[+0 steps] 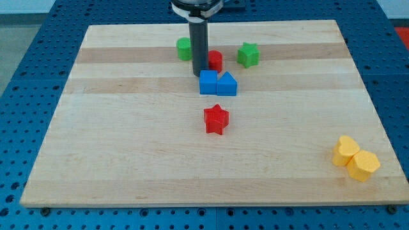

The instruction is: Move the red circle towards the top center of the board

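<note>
The red circle [216, 61] sits near the view's top centre of the wooden board [128, 140], partly hidden behind my rod. My tip [200, 75] rests on the board just left of the red circle, touching or nearly touching it, and right above the blue cube [208, 82]. A green circle [185, 48] lies just left of the rod, partly hidden by it.
A blue block with a peaked top [227, 84] touches the blue cube's right side. A green star [248, 55] lies right of the red circle. A red star [216, 119] sits mid-board. Two yellow blocks [346, 151] [363, 165] lie at the bottom right.
</note>
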